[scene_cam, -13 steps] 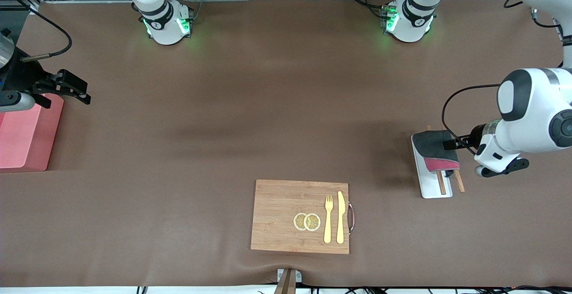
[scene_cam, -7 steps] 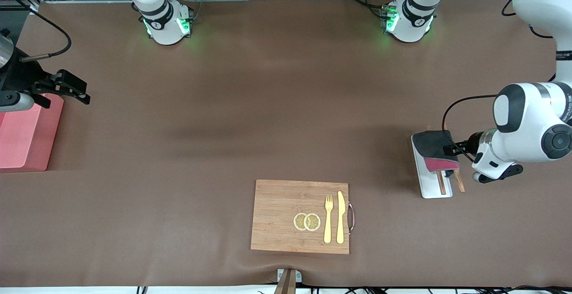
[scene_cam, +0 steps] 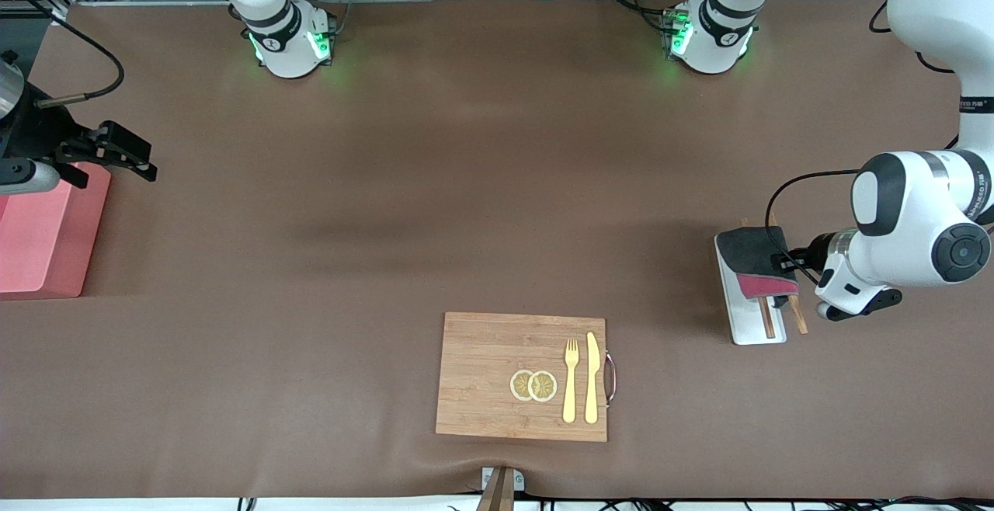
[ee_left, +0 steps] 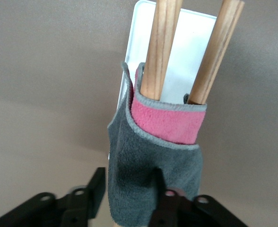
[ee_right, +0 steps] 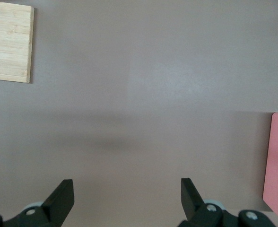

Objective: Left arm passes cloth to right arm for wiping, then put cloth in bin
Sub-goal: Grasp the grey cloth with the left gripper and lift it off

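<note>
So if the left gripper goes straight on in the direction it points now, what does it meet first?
The left gripper already has its fingers around the edge of the cloth, so the cloth comes first. Directly after it lie the chopsticks on the white tray, which the cloth partly covers.

The left tool (ee_left: 129,191) has closed in around the cloth (ee_left: 153,182) edge.

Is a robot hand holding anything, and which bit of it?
The left gripper is closing its fingers on the grey edge of the folded grey-and-red cloth; a firm hold cannot be told. The right gripper holds nothing.
</note>
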Available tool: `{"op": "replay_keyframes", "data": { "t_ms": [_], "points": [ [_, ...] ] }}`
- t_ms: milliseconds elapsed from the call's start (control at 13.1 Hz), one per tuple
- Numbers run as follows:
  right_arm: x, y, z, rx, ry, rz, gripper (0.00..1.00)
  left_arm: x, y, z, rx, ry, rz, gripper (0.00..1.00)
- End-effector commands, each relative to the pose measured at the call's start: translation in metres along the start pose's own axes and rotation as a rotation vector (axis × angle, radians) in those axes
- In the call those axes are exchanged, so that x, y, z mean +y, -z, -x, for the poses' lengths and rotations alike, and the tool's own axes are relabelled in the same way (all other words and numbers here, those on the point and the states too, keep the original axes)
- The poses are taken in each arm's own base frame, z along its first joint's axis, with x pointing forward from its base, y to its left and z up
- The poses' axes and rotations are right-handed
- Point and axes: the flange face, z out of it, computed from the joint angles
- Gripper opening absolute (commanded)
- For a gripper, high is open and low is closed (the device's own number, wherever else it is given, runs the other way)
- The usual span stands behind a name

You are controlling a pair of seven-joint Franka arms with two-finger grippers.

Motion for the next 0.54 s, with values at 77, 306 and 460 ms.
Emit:
{"op": "replay_keyframes", "data": {
  "t_ms": [77, 306, 460],
  "points": [
    [0.0021, 0.0013, 0.0028, -0.002, -0.015, 0.005, 1.0, 0.0019, 0.0018, -0.0037, 0.014, 0.006, -0.006, 0.24],
    [0.0023, 0.0015, 0.0026, -0.001, -0.015, 0.006, 1.0, 0.002, 0.004, -0.0044, 0.019, 0.006, -0.005, 0.03],
    [0.0021, 0.0015, 0.0026, -0.001, -0.014, 0.005, 1.0, 0.002, 0.0057, -0.0044, 0.022, 0.005, -0.005, 0.0]
  ]
}}
